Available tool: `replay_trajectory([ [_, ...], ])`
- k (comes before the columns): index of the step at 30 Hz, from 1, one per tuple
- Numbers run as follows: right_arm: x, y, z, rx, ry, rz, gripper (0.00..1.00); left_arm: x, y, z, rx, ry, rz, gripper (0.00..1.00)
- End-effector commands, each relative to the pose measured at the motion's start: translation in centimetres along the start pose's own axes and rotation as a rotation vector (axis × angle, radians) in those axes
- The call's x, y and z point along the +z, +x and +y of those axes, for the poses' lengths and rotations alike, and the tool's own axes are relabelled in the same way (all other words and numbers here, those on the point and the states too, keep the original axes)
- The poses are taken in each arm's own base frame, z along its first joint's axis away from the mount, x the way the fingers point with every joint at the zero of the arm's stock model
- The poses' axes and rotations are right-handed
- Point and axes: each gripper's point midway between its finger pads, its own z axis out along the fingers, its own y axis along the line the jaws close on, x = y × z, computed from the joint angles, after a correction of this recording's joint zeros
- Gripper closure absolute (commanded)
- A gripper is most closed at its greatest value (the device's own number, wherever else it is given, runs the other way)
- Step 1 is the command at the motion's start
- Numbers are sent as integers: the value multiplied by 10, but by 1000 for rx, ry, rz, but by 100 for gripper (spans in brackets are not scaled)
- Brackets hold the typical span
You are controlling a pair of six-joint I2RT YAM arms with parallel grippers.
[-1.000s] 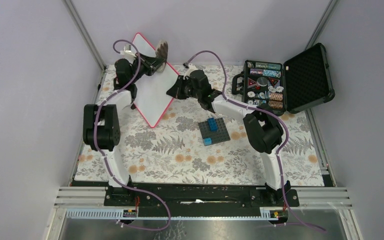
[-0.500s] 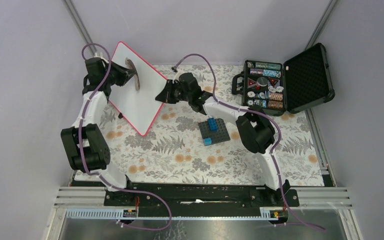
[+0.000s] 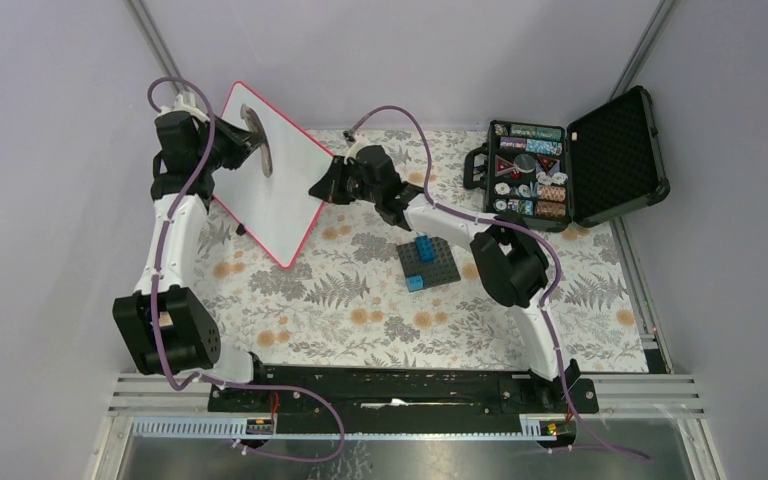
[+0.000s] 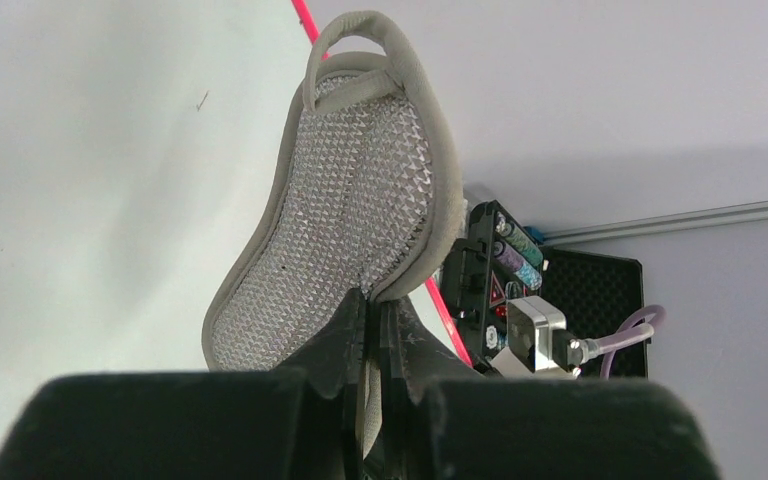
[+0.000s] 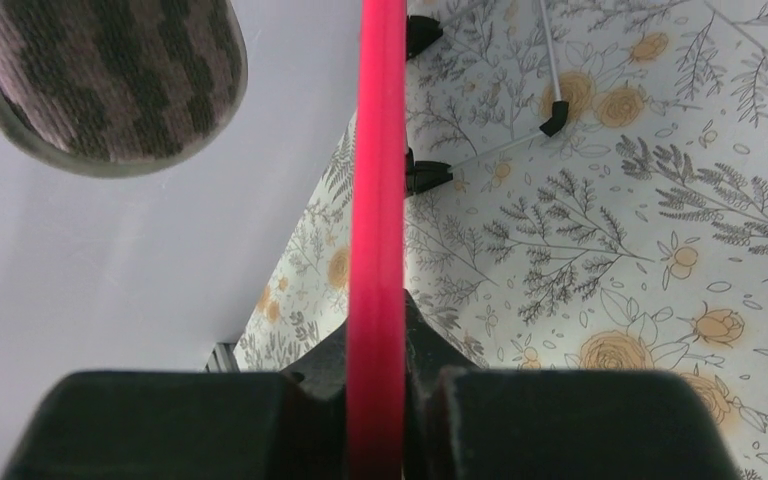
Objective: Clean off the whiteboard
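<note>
Whiteboard [image 3: 285,205] swung left; R end effector [image 5: 377,340] clamps it, L end effector [image 4: 370,325] clamps pad [image 4: 360,190].

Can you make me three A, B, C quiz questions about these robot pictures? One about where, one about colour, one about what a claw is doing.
1. Where is the open black case? A in the middle; B at the far right; C at the near left.
2. What colour frame has the whiteboard? A green; B yellow; C red-pink.
3. What is the right claw doing? A pinching the whiteboard's edge; B hanging open; C holding a brick.

Answers: B, the top view shows it far right; C, its rim shows red-pink; A, the right wrist view shows it clamped on the red edge.
</note>
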Motion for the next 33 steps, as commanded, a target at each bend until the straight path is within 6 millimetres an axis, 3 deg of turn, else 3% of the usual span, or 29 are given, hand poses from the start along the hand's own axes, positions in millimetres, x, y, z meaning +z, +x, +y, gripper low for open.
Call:
replay_trajectory([
  [1,-15,-80,66,-57,-177,-315,100,-23,-25,-33,49,53,-86,100],
  [5,-15,-79,69,-35,-209,-344,100,-27,-27,-34,57,45,-97,100],
  [10,-11,-36,53,-42,-185,-239,100,-32,-26,-34,69,35,-99,100],
  [15,-20,-25,44,-60,-141,-194,65,-33,-25,-35,62,41,-101,100],
  [26,-32,-38,50,-90,-87,-205,30,-42,-30,-47,74,63,-119,100],
  [31,-43,-42,47,-81,-19,-195,1,-47,-33,-57,83,87,-120,100],
  [33,-48,-40,42,-70,17,-179,0,-47,-29,-64,91,109,-104,100],
])
